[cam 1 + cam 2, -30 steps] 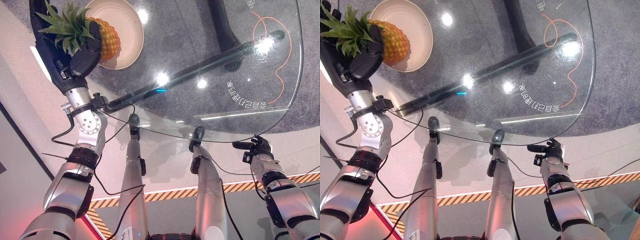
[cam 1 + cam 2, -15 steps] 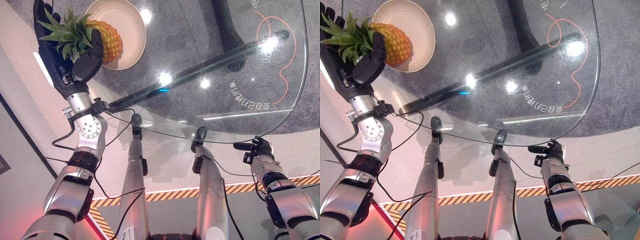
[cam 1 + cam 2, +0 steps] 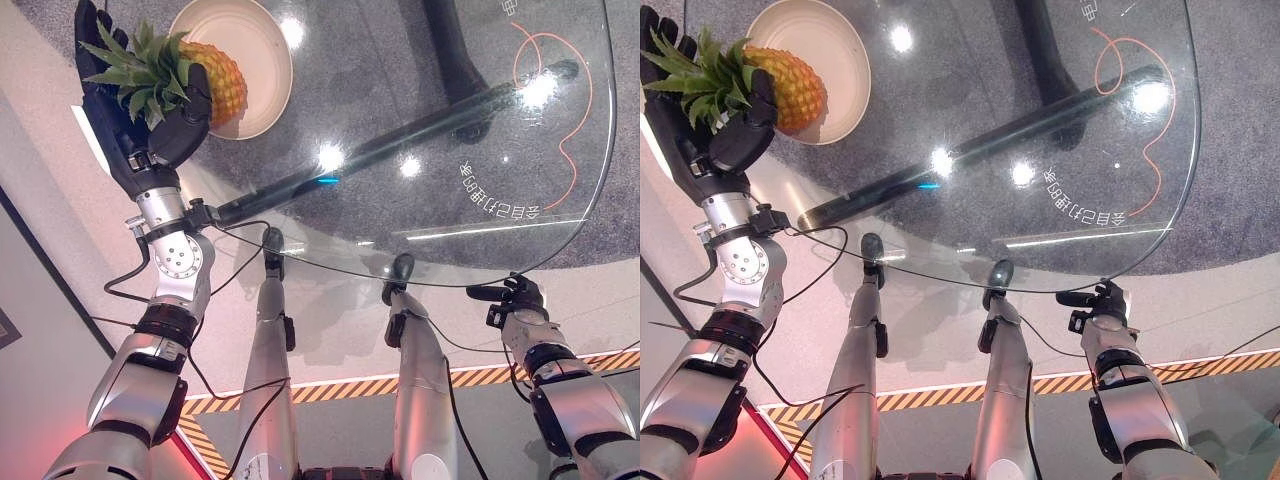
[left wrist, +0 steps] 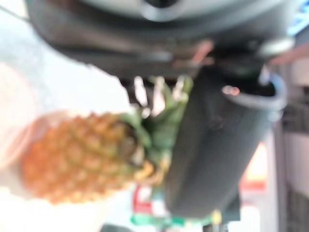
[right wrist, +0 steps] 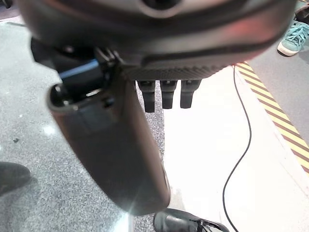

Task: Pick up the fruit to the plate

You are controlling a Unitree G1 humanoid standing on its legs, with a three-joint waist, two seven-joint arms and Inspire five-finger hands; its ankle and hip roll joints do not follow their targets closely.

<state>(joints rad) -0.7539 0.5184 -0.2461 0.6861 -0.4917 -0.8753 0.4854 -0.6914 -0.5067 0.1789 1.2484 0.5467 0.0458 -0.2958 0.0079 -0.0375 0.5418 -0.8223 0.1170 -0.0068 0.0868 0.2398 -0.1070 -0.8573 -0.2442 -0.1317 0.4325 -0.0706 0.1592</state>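
Note:
A pineapple lies with its orange body over the left rim of the cream plate at the far left of the glass table. Its green crown points away from the plate into my left hand. The thumb curls over the leaves and presses them to the palm, while the fingers reach up behind the crown. In the left wrist view the thumb sits right against the crown. My right hand hangs below the table's near right edge, fingers relaxed and holding nothing.
The rounded glass table shows its dark base and grey carpet beneath. An orange line curls at its far right. Yellow-black striped tape crosses the floor. Persons' shoes, teal and black, stand near my right hand.
My left hand has barely moved, and its fingers still stand behind the crown. The right hand has not moved.

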